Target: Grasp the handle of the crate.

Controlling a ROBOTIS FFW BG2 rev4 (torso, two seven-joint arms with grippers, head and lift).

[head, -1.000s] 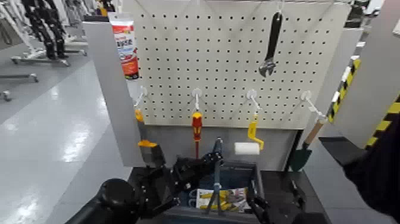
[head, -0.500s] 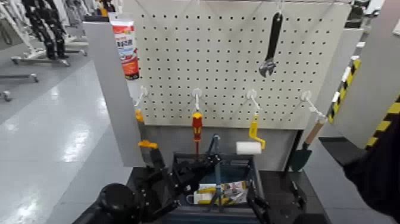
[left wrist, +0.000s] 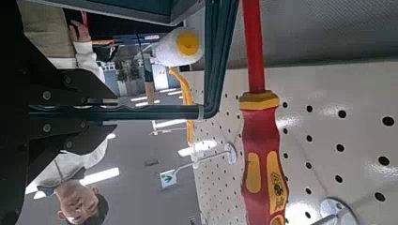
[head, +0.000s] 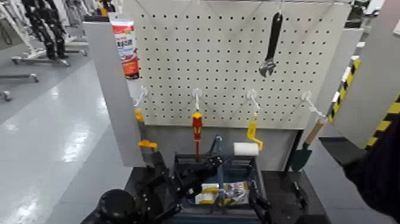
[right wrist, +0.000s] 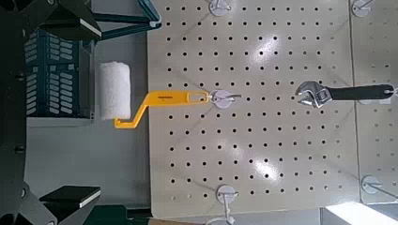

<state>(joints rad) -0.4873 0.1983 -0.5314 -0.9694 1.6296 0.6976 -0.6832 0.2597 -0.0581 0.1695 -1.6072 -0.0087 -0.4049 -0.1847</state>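
Observation:
The dark blue-grey crate point(head: 186, 162) stands below the pegboard, with yellow packets inside. Its thin handle point(head: 218, 156) arches upright over the middle. My left gripper point(head: 208, 163) reaches in from the lower left and grips the handle, nearly closed, with the handle between its fingers. In the left wrist view the handle point(left wrist: 220, 56) is held between the fingers point(left wrist: 80, 89). My right gripper point(head: 277, 202) is open and low at the crate's right side. The right wrist view shows the crate's ribbed side point(right wrist: 54, 75) and the handle point(right wrist: 127, 28).
A white pegboard point(head: 232, 65) rises behind the crate, holding a red-and-yellow screwdriver point(head: 196, 127), a yellow-handled paint roller point(head: 246, 148), a black wrench point(head: 271, 44) and a trowel point(head: 301, 156). A grey panel point(head: 116, 95) stands on the left. A person point(left wrist: 68, 192) shows in the left wrist view.
The left gripper has closed on the handle. The crate's rim and contents now show higher in view. The right gripper has hardly moved.

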